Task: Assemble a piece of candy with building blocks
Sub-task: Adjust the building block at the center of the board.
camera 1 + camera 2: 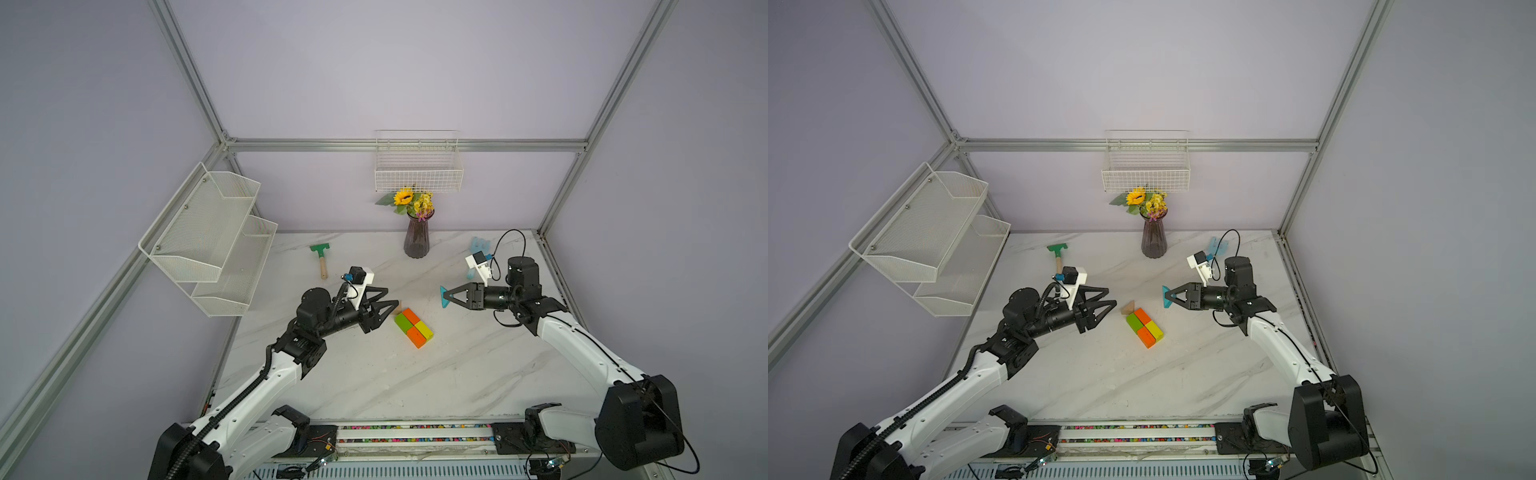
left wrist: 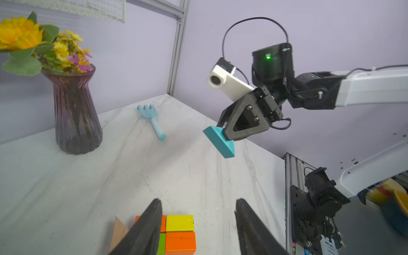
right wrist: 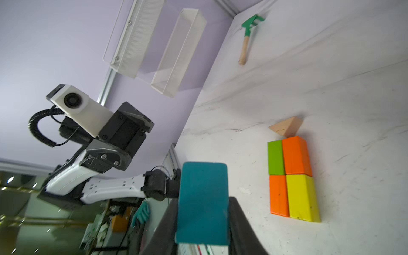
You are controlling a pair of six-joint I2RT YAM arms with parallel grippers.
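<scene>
Nearest, the candy body (image 1: 414, 328) lies flat on the table (image 1: 374, 386): green, yellow and two orange blocks butted into one rectangle, its near end bare. Beyond it, the tan triangle (image 1: 1128, 308) touches the far end, forming one wrapper tip. The left gripper (image 1: 1112, 296) hangs high above the table, jaws wide and empty. Farther right, the right gripper (image 1: 447, 296) clamps the teal triangle (image 3: 203, 198) above the table, well apart from the rectangle, probably destined for the bare end.

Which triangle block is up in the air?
The teal triangle, pinched in the right end effector. The tan triangle sits on the table.
</scene>
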